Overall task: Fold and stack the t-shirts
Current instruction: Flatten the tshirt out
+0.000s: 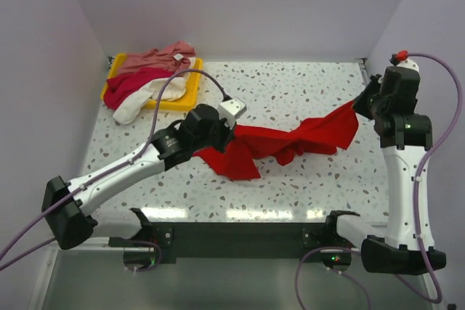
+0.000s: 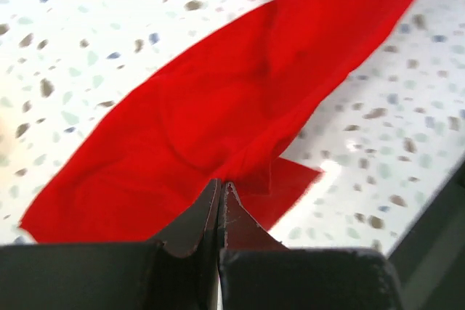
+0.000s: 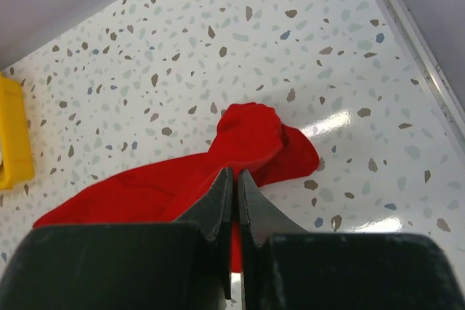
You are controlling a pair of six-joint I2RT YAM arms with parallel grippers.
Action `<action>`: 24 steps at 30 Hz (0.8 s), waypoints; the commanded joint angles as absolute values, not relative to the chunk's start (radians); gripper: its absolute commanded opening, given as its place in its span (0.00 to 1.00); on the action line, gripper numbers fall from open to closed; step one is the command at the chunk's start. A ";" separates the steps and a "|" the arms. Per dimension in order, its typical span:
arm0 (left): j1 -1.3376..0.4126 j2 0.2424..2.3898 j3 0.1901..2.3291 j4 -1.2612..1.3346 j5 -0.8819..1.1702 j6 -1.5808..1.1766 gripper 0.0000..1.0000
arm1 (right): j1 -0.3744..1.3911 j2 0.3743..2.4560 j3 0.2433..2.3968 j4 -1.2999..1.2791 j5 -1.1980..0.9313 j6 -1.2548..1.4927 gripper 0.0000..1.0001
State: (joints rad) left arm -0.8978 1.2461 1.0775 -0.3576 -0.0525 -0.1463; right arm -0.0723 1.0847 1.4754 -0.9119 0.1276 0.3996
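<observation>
The bright red t-shirt [image 1: 283, 143] is stretched in a twisted band across the middle of the table between my two grippers. My left gripper [image 1: 221, 136] is shut on its left end; in the left wrist view the gripper [image 2: 221, 186] pinches the red cloth [image 2: 240, 92]. My right gripper [image 1: 361, 103] is shut on its right end, lifted off the table; in the right wrist view the gripper [image 3: 234, 176] holds the red cloth [image 3: 247, 136]. The dusty pink [image 1: 163, 56], crimson-magenta [image 1: 129, 86] and cream-white [image 1: 145, 99] t-shirts lie heaped at the back left.
The heap rests on a shallow yellow tray [image 1: 190, 86] at the table's back left corner; its edge shows in the right wrist view [image 3: 13, 136]. Walls close the left, back and right sides. The table's front edge [image 1: 240, 215] is near the arm bases.
</observation>
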 commanded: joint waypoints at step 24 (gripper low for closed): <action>-1.074 1.685 1.170 -0.291 -0.473 -0.396 0.78 | -0.072 1.230 1.230 -0.716 0.055 0.407 0.00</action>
